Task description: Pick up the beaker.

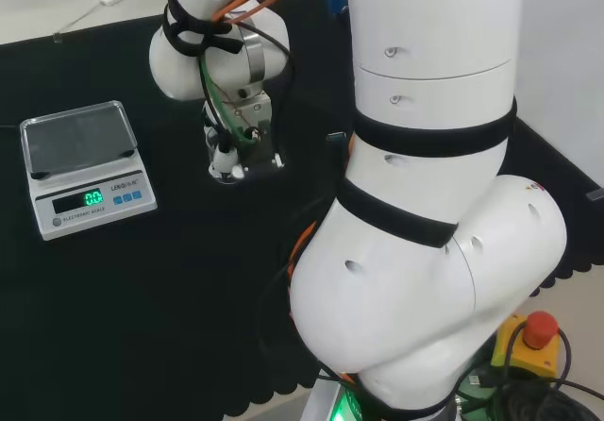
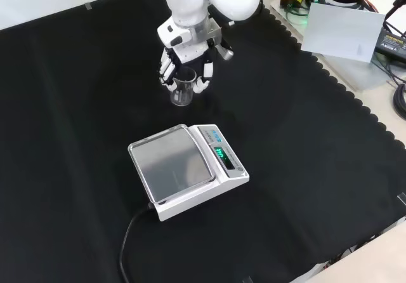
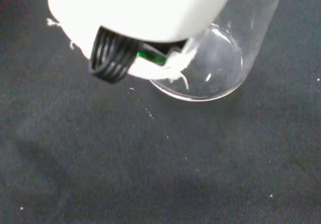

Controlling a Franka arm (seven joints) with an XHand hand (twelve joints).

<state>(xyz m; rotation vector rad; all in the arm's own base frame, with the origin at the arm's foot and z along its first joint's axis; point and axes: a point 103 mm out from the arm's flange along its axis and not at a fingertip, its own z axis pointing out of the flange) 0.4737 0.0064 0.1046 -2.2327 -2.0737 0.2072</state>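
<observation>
Clear glass, the beaker [image 2: 181,89] stands upright on the black cloth [image 2: 76,105] in the front view, above the scale and a little to its left, with a stretch of bare cloth between the two. In the wrist view the beaker [image 3: 220,53] shows its round base resting on the cloth, and nothing can be seen inside it. The hand [image 2: 190,54] comes down from the top of the front view and sits over the beaker's rim, its fingers [image 2: 167,70] hanging at the left of the glass and others at the right, bent inward around it; whether they touch the glass cannot be told. In the head view the hand [image 1: 231,152] hangs below the white arm [image 1: 425,157], to the right of the scale [image 1: 85,166]. The scale [image 2: 187,169] is white with a flat grey metal pan and a lit green display, and a dark cable [image 2: 130,238] runs from it toward the bottom of the front view.
</observation>
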